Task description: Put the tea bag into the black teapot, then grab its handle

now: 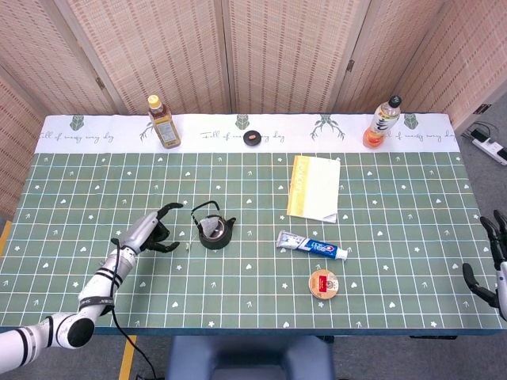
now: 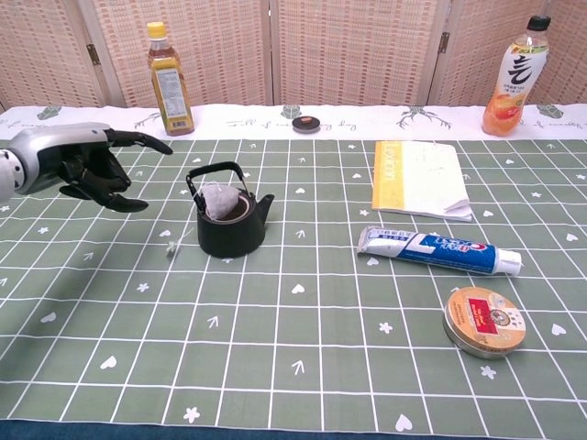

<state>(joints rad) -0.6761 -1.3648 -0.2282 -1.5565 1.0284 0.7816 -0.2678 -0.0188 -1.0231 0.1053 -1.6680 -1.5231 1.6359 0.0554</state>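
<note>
The black teapot (image 1: 212, 233) (image 2: 230, 225) stands left of the table's middle, its wire handle (image 2: 215, 170) upright. The tea bag (image 2: 220, 200) lies inside its mouth. Its string runs over the rim to a small tag (image 2: 171, 249) on the cloth. My left hand (image 1: 150, 232) (image 2: 87, 165) hovers left of the pot, apart from it, fingers spread and holding nothing. At the far right edge of the head view my right hand (image 1: 493, 263) shows only in part, fingers apart and empty.
A brown bottle (image 2: 169, 81) and a small black disc (image 2: 304, 123) stand at the back. To the right lie a yellow booklet (image 2: 418, 177), a toothpaste tube (image 2: 440, 250) and a round tin (image 2: 483, 321). An orange drink bottle (image 2: 516, 75) stands at the back right.
</note>
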